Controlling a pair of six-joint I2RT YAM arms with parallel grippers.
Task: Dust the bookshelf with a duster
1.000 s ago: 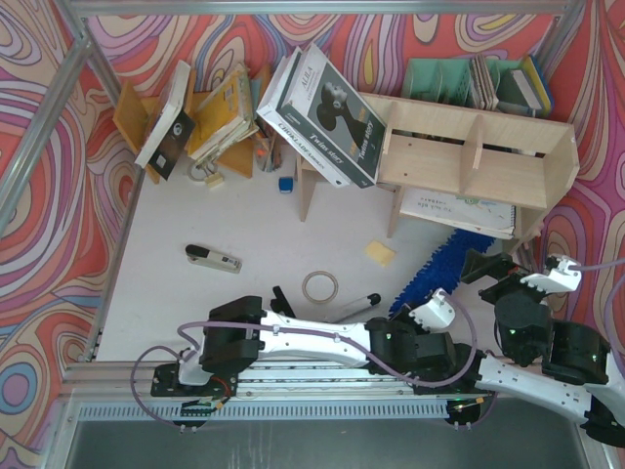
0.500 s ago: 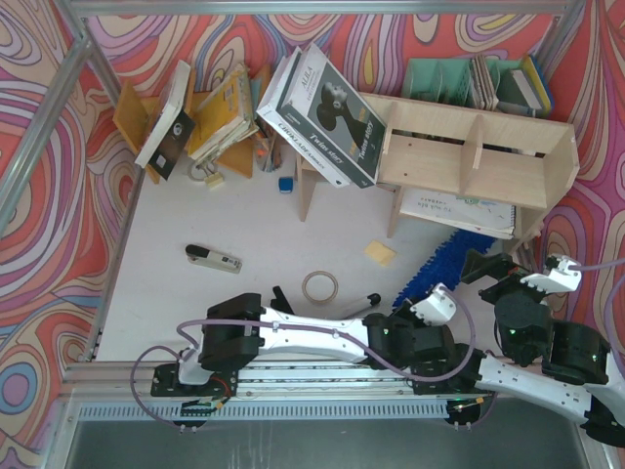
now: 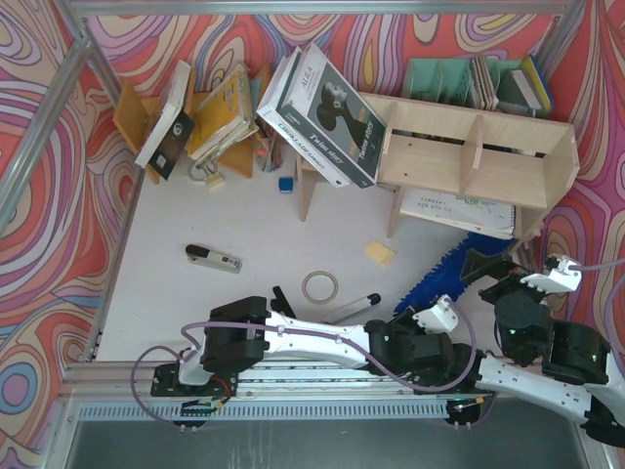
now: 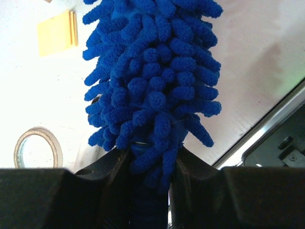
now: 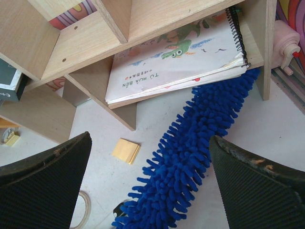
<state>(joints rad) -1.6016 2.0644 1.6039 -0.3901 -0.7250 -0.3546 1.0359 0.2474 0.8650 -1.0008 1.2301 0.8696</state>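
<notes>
The bright blue fluffy duster (image 3: pixel 451 274) lies slanted on the white table, its far tip under the front edge of the plywood bookshelf (image 3: pixel 469 147). My left gripper (image 3: pixel 408 315) is shut on its smooth blue handle at the near end; in the left wrist view the fluff (image 4: pixel 152 71) fills the frame above the closed gripper (image 4: pixel 145 164). My right gripper (image 3: pixel 485 266) is open and empty, hovering over the duster's far half. In the right wrist view the open gripper (image 5: pixel 150 176) frames the duster (image 5: pixel 200 129), and a spiral notebook (image 5: pixel 176 57) lies on the bookshelf's (image 5: pixel 81 52) lower tier.
A yellow pad (image 3: pixel 381 253), a tape ring (image 3: pixel 320 286) and a marker pen (image 3: pixel 347 308) lie left of the duster. A black box (image 3: pixel 327 103) leans on the shelf's left end. The teal organizer (image 3: pixel 469 83) stands behind it, an orange rack (image 3: pixel 195 117) at far left. A pink bottle (image 5: pixel 285 40) stands by the shelf's right end.
My left gripper has barely moved but has swung the duster a little to the right. The right arm has not moved.
</notes>
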